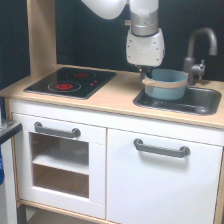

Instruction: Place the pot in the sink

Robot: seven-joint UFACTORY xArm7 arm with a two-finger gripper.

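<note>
Gripper at pot rim over sink; no legible writing.

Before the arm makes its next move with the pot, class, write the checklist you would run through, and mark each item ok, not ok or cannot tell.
1. Pot is over the sink rather than the counter: ok, it sits at the basin's left end in the exterior view.
2. Gripper is at the pot's rim: ok, at its left edge.
3. Grip is secure: cannot tell, the fingers are too blurred.
4. Pot rests on the sink floor: cannot tell, its base is hidden behind the front wall.
5. Faucet is clear of the pot: ok, it stands behind and to the right.
6. Stovetop is out of the way: ok.
</note>
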